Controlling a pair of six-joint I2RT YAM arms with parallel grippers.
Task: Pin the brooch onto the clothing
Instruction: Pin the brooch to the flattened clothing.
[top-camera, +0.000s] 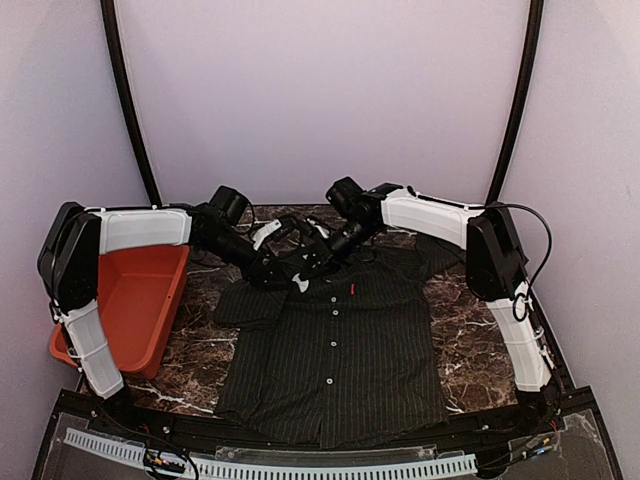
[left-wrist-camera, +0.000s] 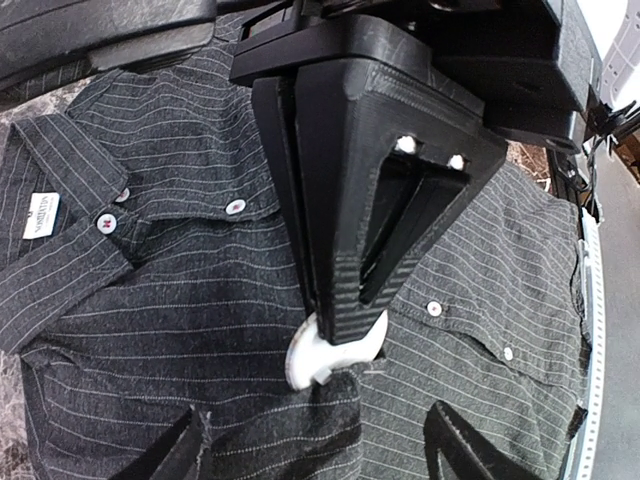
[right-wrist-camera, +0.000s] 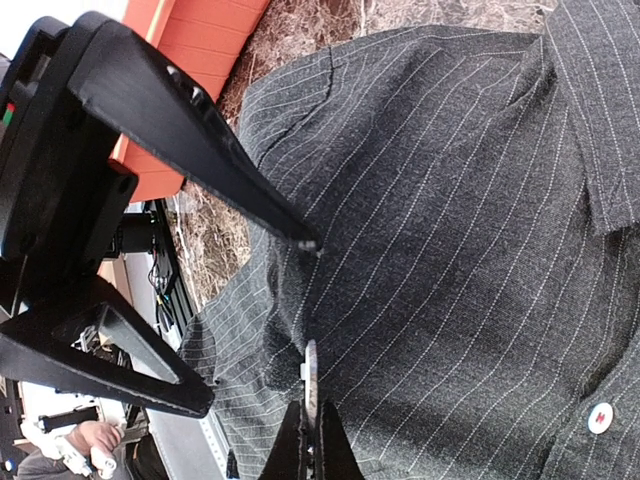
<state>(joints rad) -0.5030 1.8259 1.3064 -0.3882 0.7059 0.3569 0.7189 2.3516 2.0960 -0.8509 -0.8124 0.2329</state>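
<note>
Below, dark pinstriped shirt (top-camera: 340, 350); right jaws tight on flat white brooch (left-wrist-camera: 305, 365); left jaws wide

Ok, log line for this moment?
right gripper: shut on brooch | brooch: at shirt front | left gripper: open, near brooch

Soft, even light from above fills the overhead view, tinting the pale walls (top-camera: 320, 90) faintly lilac; shadows on the bench (top-camera: 465, 330) are weak, and the dark shirt (top-camera: 350, 360) swallows detail. The 2 wrist views are crisp on the pinstripes, bowed at the edges, with white blown-out corners.
</note>
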